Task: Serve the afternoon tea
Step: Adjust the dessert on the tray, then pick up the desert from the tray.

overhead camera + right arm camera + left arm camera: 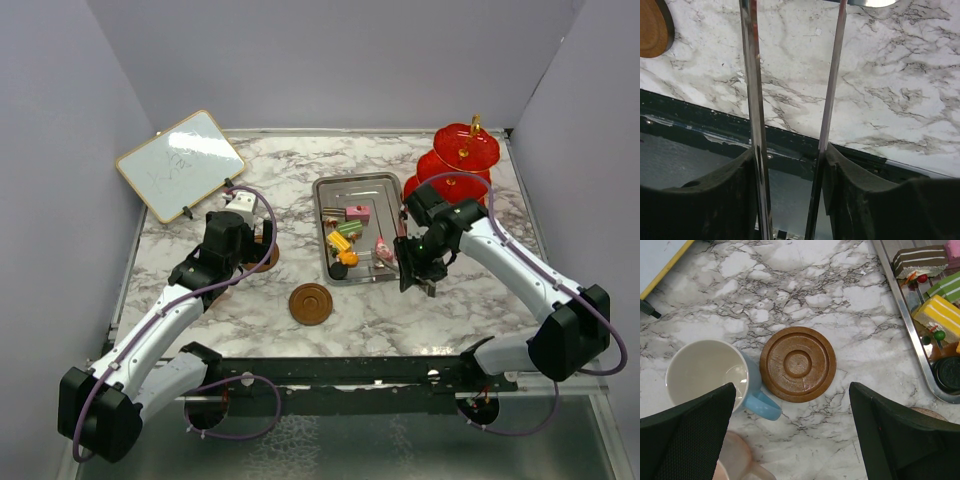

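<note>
Top view only: red three-tier stand at far right corner of counter; cake pieces in steel tray; second saucer in front of tray.

Your left wrist view only: blue cup just beside saucer, pink cup next to blue cup. Left gripper jaws wide apart, saucer lying between them.

Your right wrist view only: right gripper jaws half open around metal tongs, above bare counter just right of tray.
</note>
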